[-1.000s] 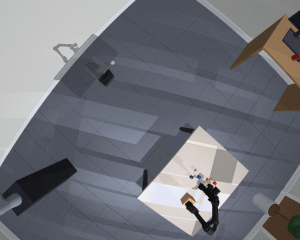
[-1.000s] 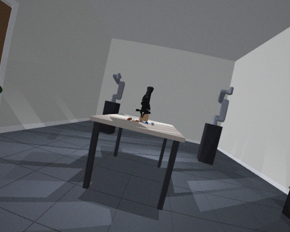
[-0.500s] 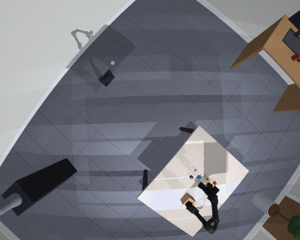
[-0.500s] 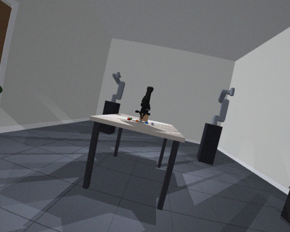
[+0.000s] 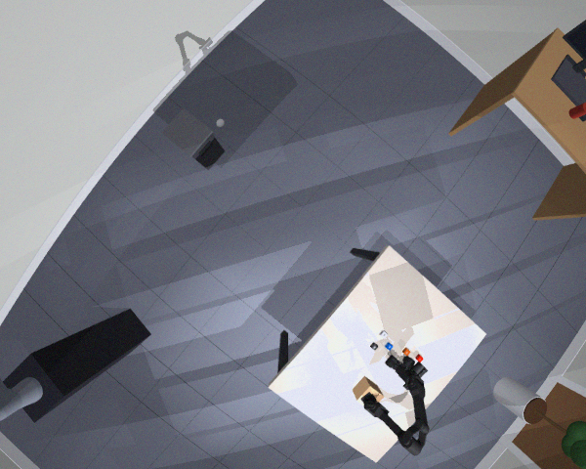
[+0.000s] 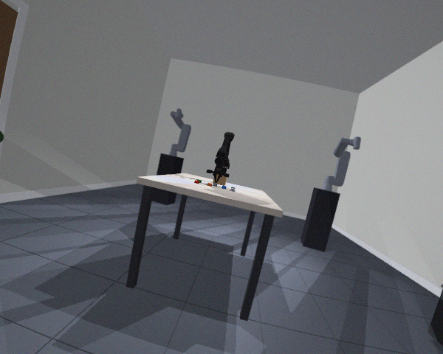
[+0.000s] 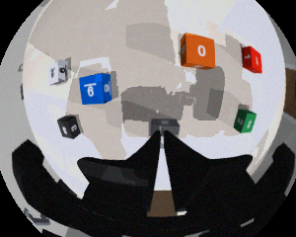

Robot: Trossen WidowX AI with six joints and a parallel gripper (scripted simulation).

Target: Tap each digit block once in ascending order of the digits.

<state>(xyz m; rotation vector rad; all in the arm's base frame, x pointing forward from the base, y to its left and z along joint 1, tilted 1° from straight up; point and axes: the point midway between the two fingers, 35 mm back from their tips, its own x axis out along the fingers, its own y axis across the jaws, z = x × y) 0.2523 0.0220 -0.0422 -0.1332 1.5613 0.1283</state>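
Note:
My gripper (image 6: pixel 216 183) (image 7: pixel 162 133) is shut, its tips at the near top edge of the grey block (image 7: pixel 165 123); contact is unclear. The fingers hide part of that block and its digit is unreadable. The orange block (image 5: pixel 406 351) (image 6: pixel 209 184) (image 7: pixel 198 51) shows 0. The red block (image 5: pixel 419 358) (image 6: pixel 196 181) (image 7: pixel 252 59) shows 1. The green block (image 7: pixel 245 121) seems to show 2. The blue block (image 5: pixel 389 346) (image 6: pixel 224 186) (image 7: pixel 95 89) shows a barred 6 or 9. The black block (image 5: pixel 374 346) (image 7: pixel 68 126) and white block (image 5: pixel 383 333) (image 7: pixel 58 72) have digits too small to read surely.
The blocks lie on the pale table (image 5: pixel 323 378) (image 6: pixel 164 184). A brown box (image 5: pixel 365 388) stands beside the arm's base. The blue block is left of the tips in the wrist view, the orange one ahead and right, the green one right.

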